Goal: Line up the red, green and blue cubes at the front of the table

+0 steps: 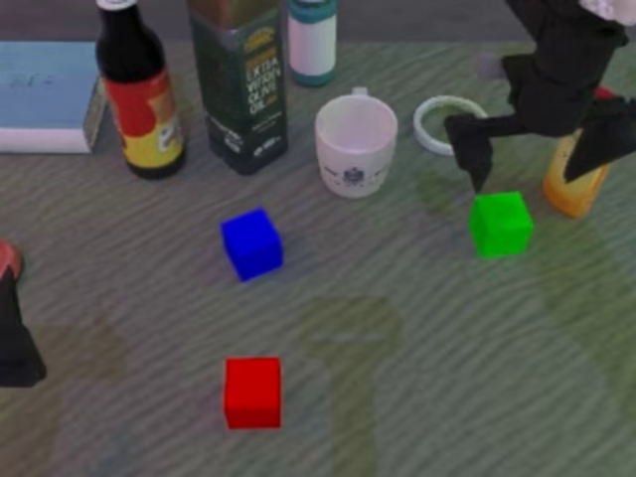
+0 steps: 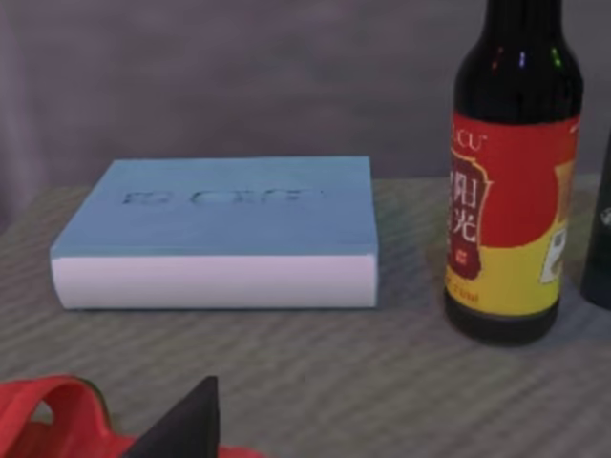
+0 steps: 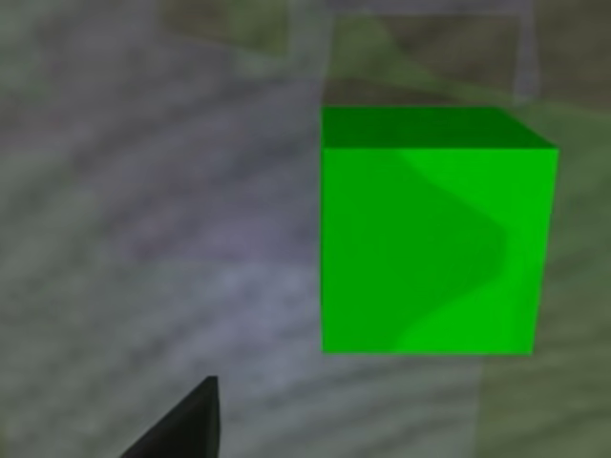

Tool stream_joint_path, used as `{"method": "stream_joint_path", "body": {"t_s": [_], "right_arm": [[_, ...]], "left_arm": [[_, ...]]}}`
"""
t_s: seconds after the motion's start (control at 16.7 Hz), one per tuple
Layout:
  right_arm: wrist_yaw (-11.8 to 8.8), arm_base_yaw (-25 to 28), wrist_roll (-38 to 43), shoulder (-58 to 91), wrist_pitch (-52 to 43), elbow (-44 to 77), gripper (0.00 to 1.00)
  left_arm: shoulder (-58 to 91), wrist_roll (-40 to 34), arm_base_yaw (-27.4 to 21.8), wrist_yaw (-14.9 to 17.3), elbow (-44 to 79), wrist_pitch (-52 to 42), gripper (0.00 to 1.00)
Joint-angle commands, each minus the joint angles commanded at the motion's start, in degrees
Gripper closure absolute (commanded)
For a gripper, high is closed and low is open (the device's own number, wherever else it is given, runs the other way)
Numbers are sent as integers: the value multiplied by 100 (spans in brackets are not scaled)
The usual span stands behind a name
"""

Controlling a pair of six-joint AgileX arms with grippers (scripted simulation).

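Note:
The green cube rests on the table at the right, and it fills much of the right wrist view. My right gripper hangs open just behind and above it, one finger on each side, touching nothing; one fingertip shows in its wrist view. The blue cube lies left of centre. Straight in front of the blue one, near the front edge, is the red cube. My left arm is parked at the left edge, one fingertip showing, nothing held.
Along the back stand a pale blue book, a dark sauce bottle, a green oil tin, a white bottle, a white mug and a white ring. An orange bottle stands right of the green cube.

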Motion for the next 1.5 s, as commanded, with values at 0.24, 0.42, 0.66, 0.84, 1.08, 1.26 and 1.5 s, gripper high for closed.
{"method": "stream_joint_path", "body": {"t_s": [0.24,0.42,0.66,0.84,1.08,1.26,1.5], "right_arm": [[-6,70,44,503,-264,503,0],[-6,70,44,503,-264,503,0],[-5,55,29,546,-20,290,0],[-4,64,42,700,629,-173,0],[-1,77,56,880,1277,-656,0],[-1,78,57,888,1295,-671,0],[-1,78,57,888,1295,-671,23]], "left_arm": [[-419,-232,110,15,-122,326,0],[-419,-232,110,15,-122,326,0],[-419,-232,110,15,-122,326,0],[-419,-232,110,15,-122,326,0],[-419,-232,110,15,-122,326,0],[-419,-232,110,15,-122,326,0],[-419,-232,110,15,-122,326,0]]}}
